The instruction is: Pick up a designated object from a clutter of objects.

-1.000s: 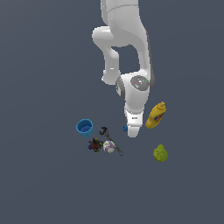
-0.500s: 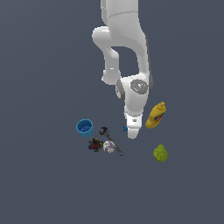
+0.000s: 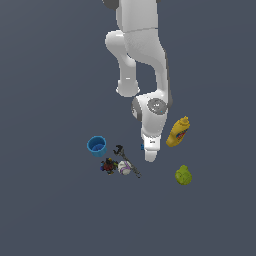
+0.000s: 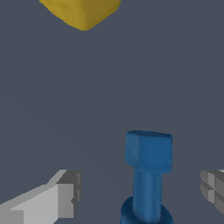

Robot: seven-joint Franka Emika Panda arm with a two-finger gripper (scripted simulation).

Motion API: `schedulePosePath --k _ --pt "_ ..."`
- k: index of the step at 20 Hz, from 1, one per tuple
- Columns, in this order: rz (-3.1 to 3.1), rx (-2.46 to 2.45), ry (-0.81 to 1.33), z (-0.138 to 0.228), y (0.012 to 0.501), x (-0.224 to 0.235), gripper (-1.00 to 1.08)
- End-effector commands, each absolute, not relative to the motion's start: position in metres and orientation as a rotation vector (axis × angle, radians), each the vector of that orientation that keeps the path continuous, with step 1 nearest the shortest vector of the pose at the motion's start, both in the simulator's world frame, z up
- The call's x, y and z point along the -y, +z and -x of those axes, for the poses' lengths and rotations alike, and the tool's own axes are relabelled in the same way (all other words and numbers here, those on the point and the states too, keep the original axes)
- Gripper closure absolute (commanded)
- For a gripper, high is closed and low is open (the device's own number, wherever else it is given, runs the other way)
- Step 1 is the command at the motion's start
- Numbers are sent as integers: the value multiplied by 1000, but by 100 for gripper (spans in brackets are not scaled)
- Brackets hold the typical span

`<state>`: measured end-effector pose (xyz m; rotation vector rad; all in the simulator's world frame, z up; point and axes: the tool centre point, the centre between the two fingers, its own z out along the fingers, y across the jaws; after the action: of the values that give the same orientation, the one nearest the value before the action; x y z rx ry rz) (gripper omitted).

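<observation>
The designated object is a small bright-blue piece with a blocky end, a thin shaft and a round knob. In the wrist view it lies between my two fingers. My gripper is open and straddles it without touching. In the exterior view the gripper hangs low over the table, and only a sliver of the designated object shows beside the hand. The clutter of objects spreads around it: a yellow bottle, a green pear-like fruit and a blue cup.
A white ball, a dark multicoloured toy and a thin black tool lie close together on the exterior view's left of the gripper. The yellow bottle's end shows in the wrist view.
The hand has sunk a little lower toward the table over the blue piece. The objects have not moved.
</observation>
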<state>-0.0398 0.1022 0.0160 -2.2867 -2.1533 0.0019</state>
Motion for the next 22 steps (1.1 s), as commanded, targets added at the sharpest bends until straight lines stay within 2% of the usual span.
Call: schedulePosePath --k 1,14,22 --pt "2287 2154 1 39 15 -102 108" --pt "2288 2154 0 40 17 -103 108" --pt "2288 2155 1 45 42 -108 108"
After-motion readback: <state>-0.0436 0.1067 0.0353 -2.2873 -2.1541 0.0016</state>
